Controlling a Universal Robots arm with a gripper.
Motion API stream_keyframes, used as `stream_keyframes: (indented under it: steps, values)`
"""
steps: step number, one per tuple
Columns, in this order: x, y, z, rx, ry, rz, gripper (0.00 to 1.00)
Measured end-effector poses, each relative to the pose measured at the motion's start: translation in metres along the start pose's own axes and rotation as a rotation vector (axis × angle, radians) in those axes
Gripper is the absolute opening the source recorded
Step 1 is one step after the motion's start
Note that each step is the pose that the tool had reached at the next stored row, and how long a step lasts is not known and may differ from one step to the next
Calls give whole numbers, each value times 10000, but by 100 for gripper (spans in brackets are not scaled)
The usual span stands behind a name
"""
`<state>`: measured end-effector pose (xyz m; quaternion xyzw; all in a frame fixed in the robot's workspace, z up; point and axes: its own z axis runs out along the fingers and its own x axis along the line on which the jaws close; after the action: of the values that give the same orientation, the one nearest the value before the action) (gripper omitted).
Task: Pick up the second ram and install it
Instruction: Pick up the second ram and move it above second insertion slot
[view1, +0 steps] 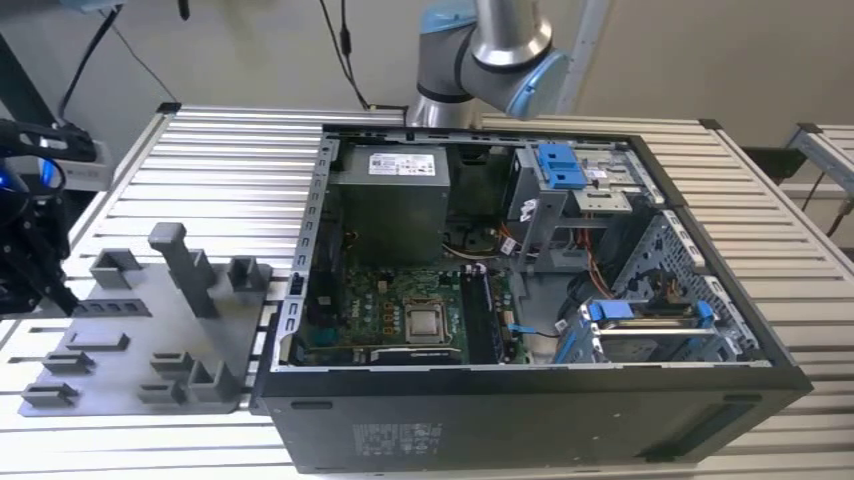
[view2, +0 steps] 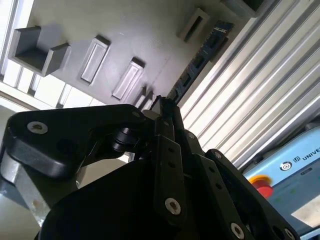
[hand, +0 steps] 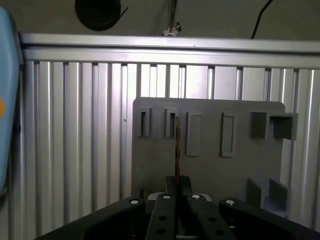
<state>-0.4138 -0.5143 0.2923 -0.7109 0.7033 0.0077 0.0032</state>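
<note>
The end effector (hand: 176, 184), at the exterior view's left and well apart from the computer case (view1: 534, 425), is pinched shut on the second ram (view2: 197, 62), held edge-on over the holder tray (hand: 240, 165), long axis parallel to its slots.

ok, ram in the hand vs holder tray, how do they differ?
The second ram is dark with black chips, the holder tray plain grey. The ram is a thin strip, the tray a broad slotted plate. The hand grips the ram; the tray lies on the slatted table.
</note>
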Motion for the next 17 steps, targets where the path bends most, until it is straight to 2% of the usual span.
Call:
stream_keyframes:
  steps: [17]
  values:
    - [-9, 2, -327, 1, -1, -1, 14]
